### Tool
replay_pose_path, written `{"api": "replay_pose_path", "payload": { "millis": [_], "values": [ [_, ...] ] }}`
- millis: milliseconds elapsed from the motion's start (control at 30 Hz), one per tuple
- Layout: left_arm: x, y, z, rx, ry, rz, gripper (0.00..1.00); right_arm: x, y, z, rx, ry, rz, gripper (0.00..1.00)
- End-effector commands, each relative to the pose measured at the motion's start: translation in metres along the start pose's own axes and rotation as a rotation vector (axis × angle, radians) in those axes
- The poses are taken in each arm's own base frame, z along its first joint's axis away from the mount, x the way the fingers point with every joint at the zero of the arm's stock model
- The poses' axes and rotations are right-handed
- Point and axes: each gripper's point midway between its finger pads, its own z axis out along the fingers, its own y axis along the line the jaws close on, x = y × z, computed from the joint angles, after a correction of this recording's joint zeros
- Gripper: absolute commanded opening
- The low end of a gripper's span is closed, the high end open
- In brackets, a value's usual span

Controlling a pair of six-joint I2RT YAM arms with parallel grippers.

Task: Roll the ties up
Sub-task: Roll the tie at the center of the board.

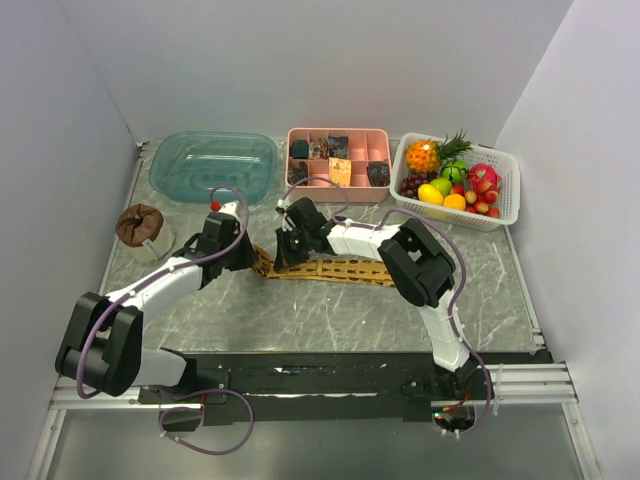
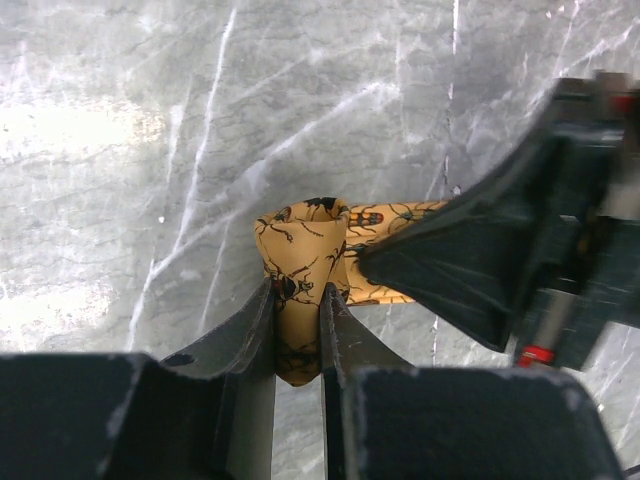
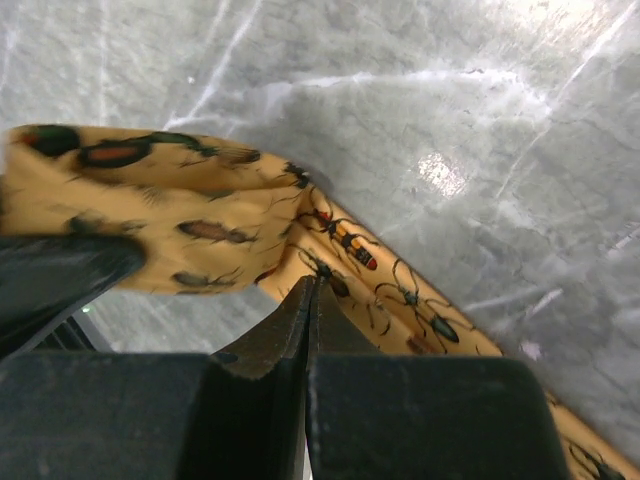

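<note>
A golden-yellow tie printed with dark insects lies flat across the middle of the marble table. Its left end is curled up into a small loop. My left gripper is shut on that curled end, with cloth showing between its fingers. In the top view the left gripper sits at the tie's left tip. My right gripper is shut, its tips pressed against the tie just to the right of the curl. It shows in the top view close beside the left one.
Along the back stand a teal plastic tub, a pink compartment tray with small dark bundles, and a white basket of fruit. A brown rolled bundle in a cup sits at the left. White walls enclose the table.
</note>
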Motion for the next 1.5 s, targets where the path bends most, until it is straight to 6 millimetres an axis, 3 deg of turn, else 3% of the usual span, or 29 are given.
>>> {"api": "replay_pose_path", "payload": {
  "millis": [0, 533, 700, 1333, 1467],
  "values": [
    [-0.017, -0.008, -0.004, -0.040, -0.040, 0.062, 0.01, -0.011, 0.021, 0.005, -0.038, -0.023, -0.019, 0.00],
    [-0.010, -0.039, 0.001, -0.081, -0.015, 0.149, 0.01, -0.011, 0.035, 0.026, -0.068, 0.000, -0.022, 0.00],
    [0.001, -0.047, 0.008, -0.104, 0.006, 0.182, 0.01, -0.009, 0.034, 0.022, -0.061, 0.000, -0.024, 0.00],
    [0.007, -0.031, 0.011, -0.206, 0.002, 0.193, 0.01, -0.035, 0.043, -0.049, -0.058, -0.132, -0.062, 0.00],
    [0.007, -0.036, 0.014, -0.184, -0.001, 0.190, 0.01, -0.036, 0.030, -0.060, -0.018, -0.147, -0.056, 0.00]
  ]
}}
